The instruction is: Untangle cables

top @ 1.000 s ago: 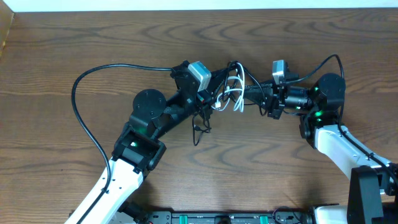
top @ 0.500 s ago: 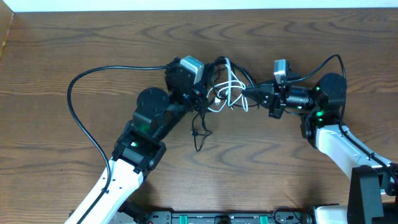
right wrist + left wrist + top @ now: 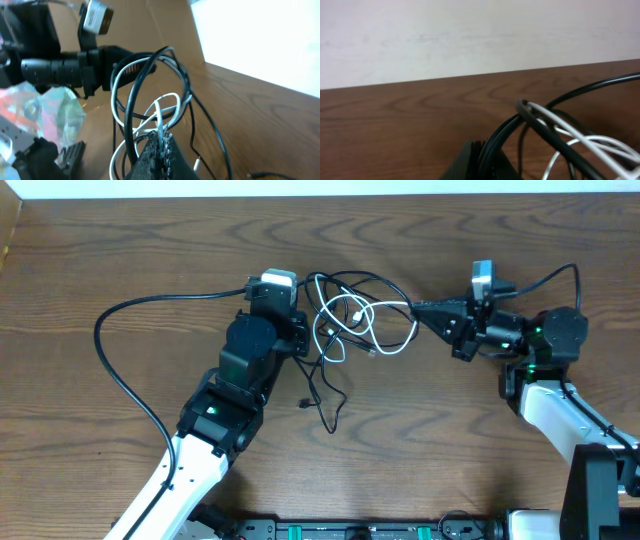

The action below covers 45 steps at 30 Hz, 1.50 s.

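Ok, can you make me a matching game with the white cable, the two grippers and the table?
Things:
1. white cable
2. left gripper
3. right gripper
4. table

Matches:
A. brown wood
B. shut on cables, on the right side
C. looped between the two grippers
D. shut on cables, on the left side

Pairs: 1-C, 2-D, 3-B, 4-A
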{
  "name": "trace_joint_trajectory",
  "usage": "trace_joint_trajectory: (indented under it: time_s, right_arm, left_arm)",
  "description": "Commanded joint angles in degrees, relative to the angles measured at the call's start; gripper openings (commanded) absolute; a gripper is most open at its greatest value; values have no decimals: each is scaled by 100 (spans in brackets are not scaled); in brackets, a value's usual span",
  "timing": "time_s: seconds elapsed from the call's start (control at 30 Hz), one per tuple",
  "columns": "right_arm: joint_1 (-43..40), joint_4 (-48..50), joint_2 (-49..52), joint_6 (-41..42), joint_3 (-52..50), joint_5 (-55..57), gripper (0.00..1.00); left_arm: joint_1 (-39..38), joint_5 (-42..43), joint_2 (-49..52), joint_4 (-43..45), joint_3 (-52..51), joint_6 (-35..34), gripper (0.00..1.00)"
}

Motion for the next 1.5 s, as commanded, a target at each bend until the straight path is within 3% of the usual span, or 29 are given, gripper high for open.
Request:
trace_joint_trajectory:
  time_s: [0.0,0.13,0.23,0.3,0.4,0.53,0.73,0.8,0.9,1.1,1.27,1.47]
  right_arm:
    - [-315,17,-22,866,0,37,1]
    - [-614,-352,-22,1211,0,166,1]
    - [-824,-1187,-22,1222,0,420,1]
    - [-1040,-2275,-22,1106,0,811,1]
    - [-1193,-2953,-22,892,0,1027,1]
    - [-1224,-3073,-22,664,0,977,1]
    - [-1097,-2861,-22,63,0,496,1]
    - [-1012,-2533,-22,-468,0,-96,6]
    - [-793,-1775,-22,-1045,0,-1217,22]
    - [-127,-756,-22,-979,0,-1423,64]
    - [267,-356,-22,-1121,0,-1082,70]
    - [299,-726,-22,-1493,0,-881,76]
  left_arm:
    - [151,-225,-59,-79,37,-66,8]
    - [238,-223,-61,-199,37,-66,8]
    - [254,-223,-61,-236,37,-66,8]
    - [254,-225,-61,-247,37,-63,8]
    - [254,-223,-61,-245,37,-66,8]
    - [251,-140,-61,-221,37,-68,8]
    - [251,737,-61,66,37,-63,8]
    - [251,1038,-61,256,37,-61,8]
    - [251,1346,-59,483,37,-61,8]
    - [251,1491,-59,501,37,-66,8]
    - [251,2328,-61,693,37,-66,8]
    - [251,3602,-61,1126,37,-66,8]
